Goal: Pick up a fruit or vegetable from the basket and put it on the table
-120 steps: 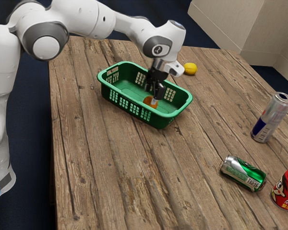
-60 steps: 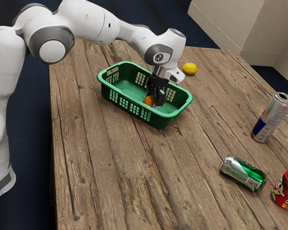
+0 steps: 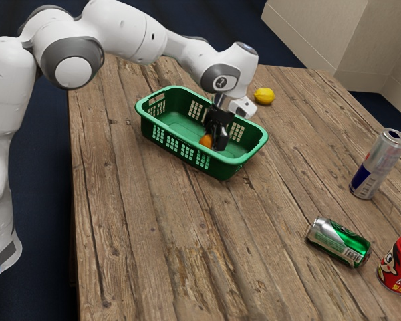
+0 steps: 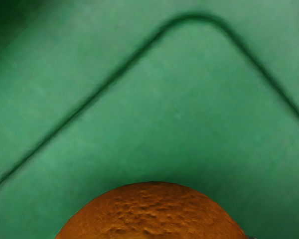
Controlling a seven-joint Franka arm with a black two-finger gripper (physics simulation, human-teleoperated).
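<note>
Down inside the green basket, the tool hangs at the end of the white arm, with the orange right at its lower end. The orange is within the basket's walls, partly hidden behind the tool and peeking out on its side toward the exterior view's left. Whether the tool is apart, together or clamped on the orange cannot be told from either view. In the wrist view the orange's dimpled skin looms large, close under the tool, and around it spreads the basket's green floor, crossed by a dark line that bends in a rounded corner.

Beyond the tool, outside the basket and toward the exterior view's right, a yellow lemon lies on the wooden surface. Well apart from the tool, farther toward the exterior view's right, a silver and blue can stands upright. Nearer the camera than the tool, a green and silver can lies on its side, and just beside it, on the side farther from the tool, stands a red can, partly cut off by the view's edge.
</note>
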